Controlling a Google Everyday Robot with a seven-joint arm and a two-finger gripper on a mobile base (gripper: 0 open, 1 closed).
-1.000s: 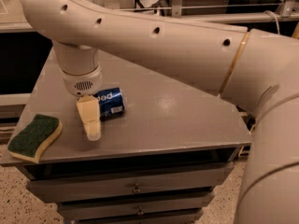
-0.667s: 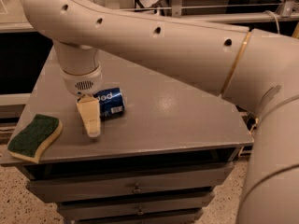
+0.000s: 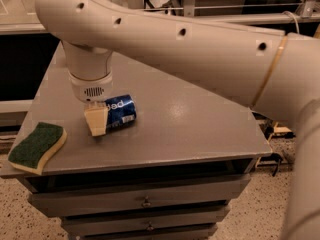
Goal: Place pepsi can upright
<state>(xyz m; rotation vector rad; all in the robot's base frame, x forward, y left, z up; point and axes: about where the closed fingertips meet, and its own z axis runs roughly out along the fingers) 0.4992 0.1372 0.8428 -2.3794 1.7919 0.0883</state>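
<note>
The pepsi can (image 3: 120, 112) is dark blue with white lettering. It lies on its side on the grey table top (image 3: 190, 124), left of the middle. My gripper (image 3: 98, 123) hangs from the thick cream arm (image 3: 170, 39) and comes down onto the can's left end, covering that end. The rest of the can sticks out to the right of the gripper.
A green and yellow sponge (image 3: 36, 147) lies at the table's front left corner, partly over the edge. The table has drawers (image 3: 145, 202) below its front edge. My arm spans the view from the upper left to the right side.
The gripper's lower tip now reaches less far toward the table's front edge than a second ago. The can has shifted slightly to the right, and the sponge has not moved.
</note>
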